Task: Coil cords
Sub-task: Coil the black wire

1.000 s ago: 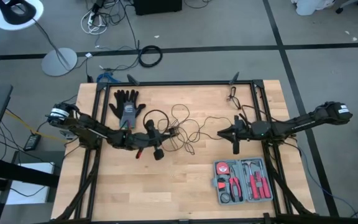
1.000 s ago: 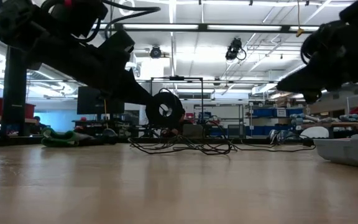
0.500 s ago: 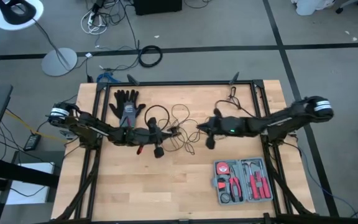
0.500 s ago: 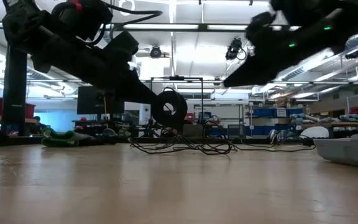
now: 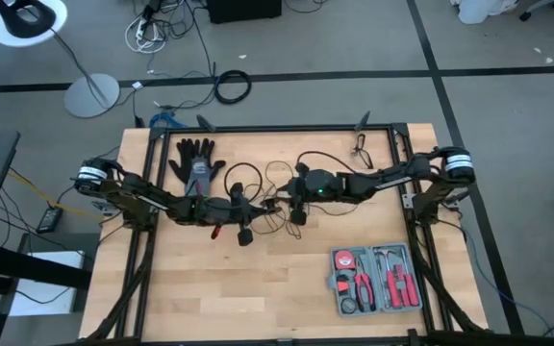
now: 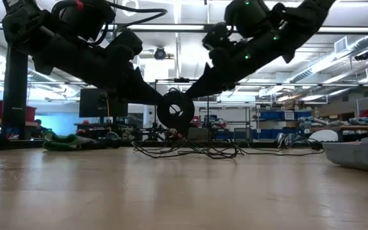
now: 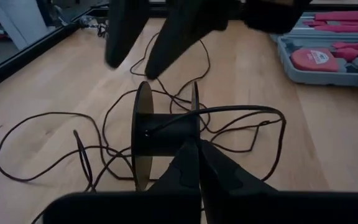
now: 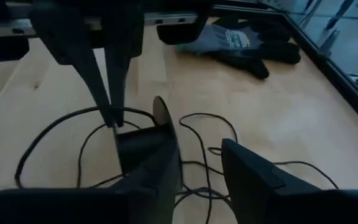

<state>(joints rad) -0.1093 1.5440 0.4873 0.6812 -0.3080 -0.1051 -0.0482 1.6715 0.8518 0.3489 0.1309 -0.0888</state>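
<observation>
The cord is a thin black wire (image 5: 287, 183) lying in loose loops on the wooden table (image 5: 258, 288). It ends at a small black spool (image 7: 166, 132) of two discs and a hub. The spool (image 6: 176, 112) hangs clear of the table, held by my shut left gripper (image 7: 193, 149), which shows mid-table in the high view (image 5: 245, 205). My right gripper (image 8: 201, 168) stands open right beside the spool, coming from the table's right (image 5: 285, 197). In the right wrist view one of its fingers (image 8: 160, 171) overlaps the spool (image 8: 145, 143). My left gripper pinches the spool by the rim of one disc with its shut fingertips. The fingers come from the table's left, slanting down. The spool is lifted clear, its discs upright, and the wire (image 7: 241, 111) trails slack from the hub onto the table. My right gripper is open close to the spool; I cannot tell whether a finger touches it.
A dark glove (image 5: 195, 163) lies at the far left of the table. An open grey tool case (image 5: 375, 279) with red-handled tools sits near the front right. Bare wood lies along the near edge.
My right gripper has swept from the table's right side toward the left, up to the spool, and rolled on the way. The spool and my left gripper have stayed where they were.
</observation>
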